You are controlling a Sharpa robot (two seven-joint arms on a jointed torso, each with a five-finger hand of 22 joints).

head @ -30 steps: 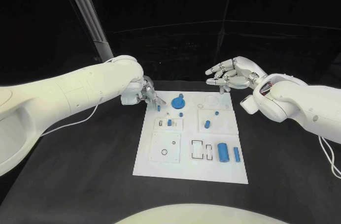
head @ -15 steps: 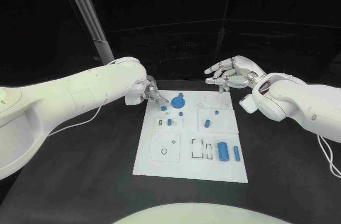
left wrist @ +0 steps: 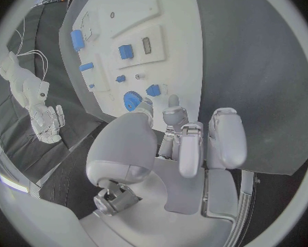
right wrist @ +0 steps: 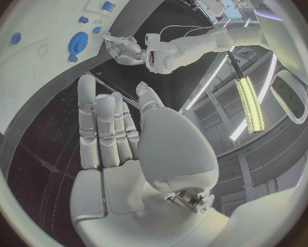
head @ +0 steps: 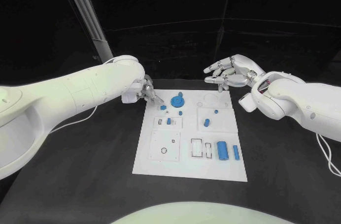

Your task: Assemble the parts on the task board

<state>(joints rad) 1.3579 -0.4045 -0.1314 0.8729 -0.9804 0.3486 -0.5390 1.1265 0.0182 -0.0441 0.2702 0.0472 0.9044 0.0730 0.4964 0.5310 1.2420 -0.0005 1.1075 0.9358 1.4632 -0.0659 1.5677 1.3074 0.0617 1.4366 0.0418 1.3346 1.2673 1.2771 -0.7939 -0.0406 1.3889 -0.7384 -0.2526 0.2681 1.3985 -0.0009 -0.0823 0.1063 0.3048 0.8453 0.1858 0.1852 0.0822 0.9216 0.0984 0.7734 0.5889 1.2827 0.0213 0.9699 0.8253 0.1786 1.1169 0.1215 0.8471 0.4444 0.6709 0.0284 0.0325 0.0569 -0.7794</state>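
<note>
While the white task board [head: 191,135] lies in the middle of the black table [head: 85,155], the left hand [head: 146,92] sits at the board's upper left corner in the head view, its fingers drawn close together and pointing down at the board. A small blue part [head: 162,107] lies on the board just beside those fingertips; in the left wrist view the same small blue part [left wrist: 153,90] shows right at the fingertips [left wrist: 172,101], but whether they touch or pinch it cannot be told. Next to it, toward the board's upper middle, stands a round blue part [head: 177,103] with a small knob at its top. Lower down, at the board's lower right, a blue cylinder [head: 222,150] lies beside a thinner blue bar [head: 236,152]. Near the board's centre, a short blue peg [head: 206,122] rests in the right-hand column. Above the board's upper right corner in the head view, the right hand [head: 231,72] hovers off the table with its fingers close together and nothing between them; the right wrist view shows that hand [right wrist: 126,142] with fingers stretched out straight and bare.
</note>
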